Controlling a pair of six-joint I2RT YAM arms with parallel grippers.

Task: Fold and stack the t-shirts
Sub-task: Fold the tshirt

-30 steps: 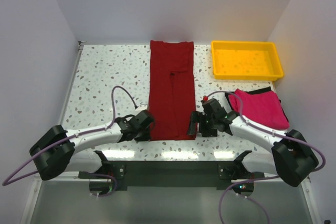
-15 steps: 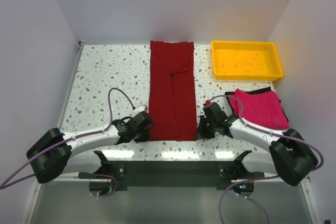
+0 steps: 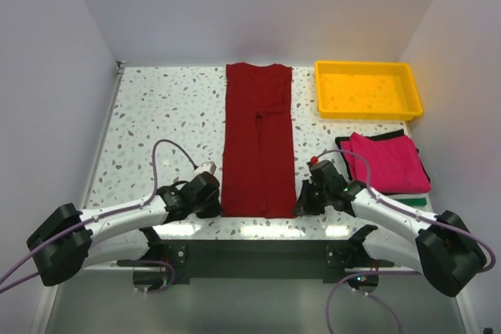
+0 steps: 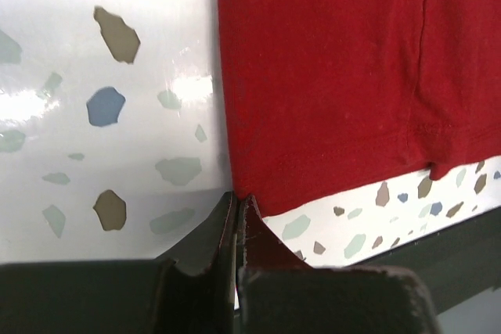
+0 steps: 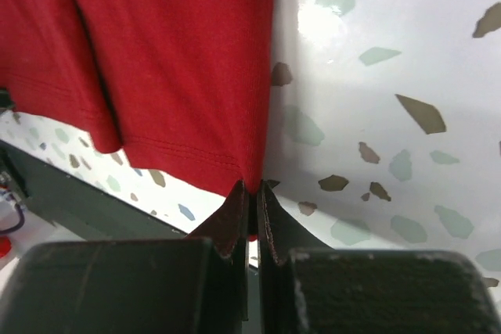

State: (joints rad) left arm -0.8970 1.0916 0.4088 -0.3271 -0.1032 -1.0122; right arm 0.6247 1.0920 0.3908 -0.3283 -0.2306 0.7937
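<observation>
The maroon t-shirt [image 3: 258,142] lies lengthwise on the worktop [image 3: 156,107], far edge to near; left fingers [image 4: 207,240] and right fingers [image 5: 227,224] each pinch a near hem corner.

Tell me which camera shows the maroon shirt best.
Top external: the maroon shirt lies there at full length, folded into a long strip. The left wrist view shows only its near left corner, pinched in the left tool; the right wrist view only its near right corner, pinched in the right tool.

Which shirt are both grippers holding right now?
The dark red shirt, stretched out long; the left gripper and right gripper pinch its near corners. The pink shirt lies folded, untouched.
</observation>
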